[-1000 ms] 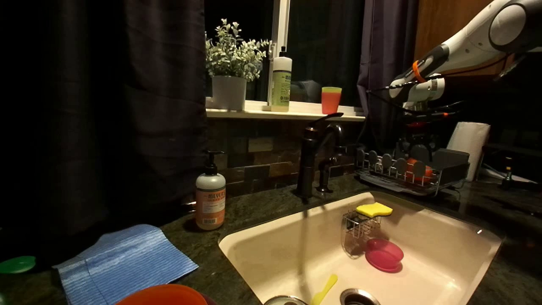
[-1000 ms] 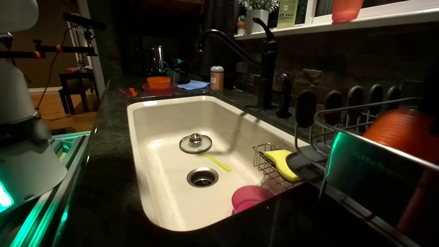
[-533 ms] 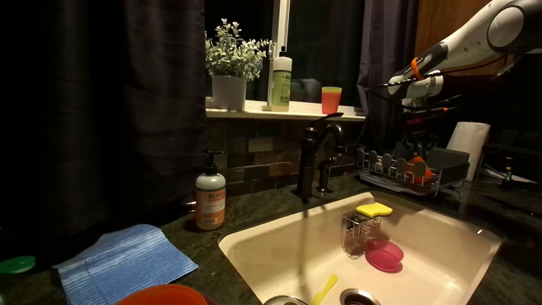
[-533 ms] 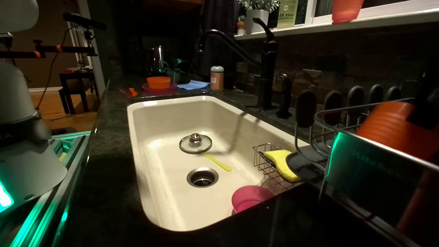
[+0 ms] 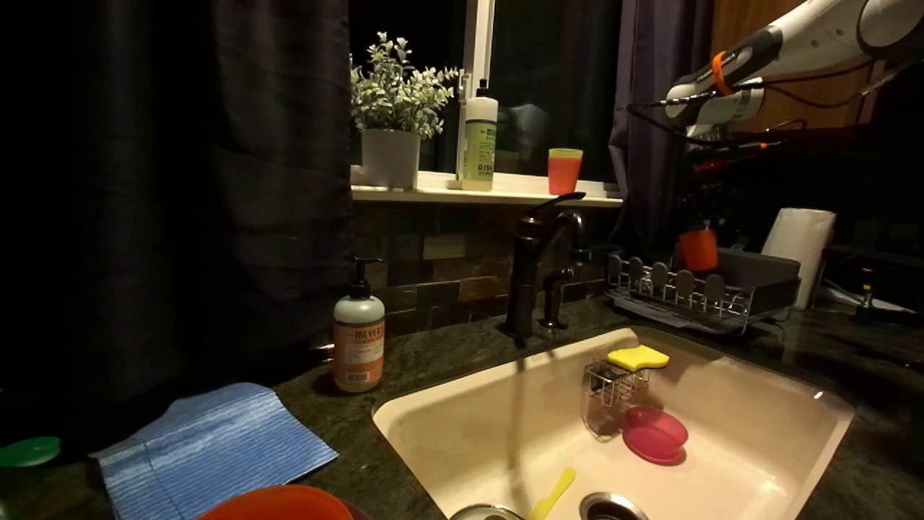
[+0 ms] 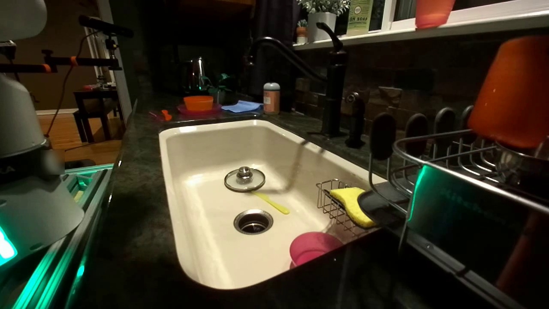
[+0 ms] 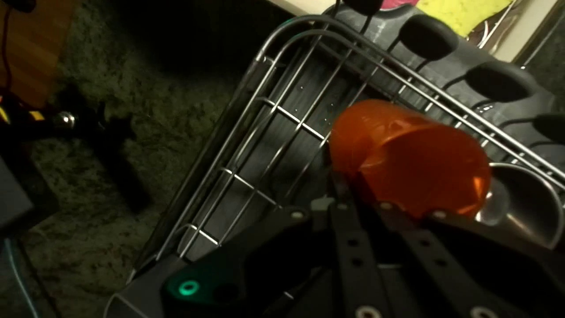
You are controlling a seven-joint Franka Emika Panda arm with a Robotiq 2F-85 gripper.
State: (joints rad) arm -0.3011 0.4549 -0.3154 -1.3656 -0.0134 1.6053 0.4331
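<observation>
The tool (image 7: 354, 187) clamps an orange cup (image 6: 512, 94) by its side; the cup hangs slightly tilted just beneath it, above the dish rack (image 6: 467, 210). A metal vessel (image 7: 525, 205) sits in that rack, near the sink (image 6: 206, 150).

In an exterior view, the orange cup (image 6: 512, 92) is cut off near three o'clock; in the wrist view it partly hides a metal vessel (image 7: 529, 194) at its four o'clock, and the gripper (image 7: 356, 194) (fingertips too dark to trace) is cropped towards five.
</observation>
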